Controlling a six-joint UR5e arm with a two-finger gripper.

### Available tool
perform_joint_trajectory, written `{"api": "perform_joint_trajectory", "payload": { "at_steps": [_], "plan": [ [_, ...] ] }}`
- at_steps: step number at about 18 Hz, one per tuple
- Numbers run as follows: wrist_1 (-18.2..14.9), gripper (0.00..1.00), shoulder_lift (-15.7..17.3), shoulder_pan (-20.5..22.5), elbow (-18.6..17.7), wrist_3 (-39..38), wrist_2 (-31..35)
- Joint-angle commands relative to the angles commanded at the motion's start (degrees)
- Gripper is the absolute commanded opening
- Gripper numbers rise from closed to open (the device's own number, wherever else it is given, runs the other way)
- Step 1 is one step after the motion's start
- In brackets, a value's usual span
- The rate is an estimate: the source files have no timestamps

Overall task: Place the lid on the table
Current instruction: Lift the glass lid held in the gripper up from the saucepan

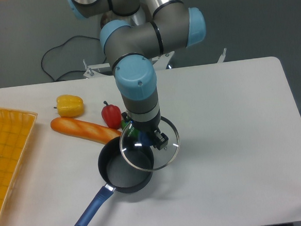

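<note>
- Grey floor and a looped black cable lie behind the white table, which fills most of the view and is bare across its right half.
- My claw hangs over the middle of the table with its fingers closed on the dark blue knob of the lid; the knob is mostly hidden by my wrist, so I judge the grip from how the lid hangs there.
- I carry the lid in the air, tilted, its left edge overlapping the right rim of the pan and its right part over bare tabletop.
- As I judge it, the lifting is done: the lid is off the pan and the pan sits open below. What is left is to carry the lid clear of the pan, lower it onto the table and let go.
- Open white surface to my right and toward the front looks like the easy place to set it down.
- The pan with its blue handle sits just beside and partly under the lid, so it is the thing most in my way if I come straight down.
- Close behind my wrist are a red pepper, something green I cannot name, and a long orange loaf.
- Farther left are a yellow pepper and the yellow gridded tray, well apart from the lid.
</note>
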Motion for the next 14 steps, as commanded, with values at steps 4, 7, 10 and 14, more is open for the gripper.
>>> {"api": "perform_joint_trajectory", "payload": {
  "at_steps": [4, 7, 10, 14],
  "plan": [
    [-0.09, 0.51, 0.18, 0.70, -0.18, 0.00, 0.00],
    [-0.09, 0.51, 0.18, 0.79, -0.26, 0.00, 0.09],
    [-0.09, 0.51, 0.18, 0.79, -0.26, 0.00, 0.17],
    [0.70, 0.51, 0.35, 1.49, -1.85, 0.09, 0.44]
  ]
}}
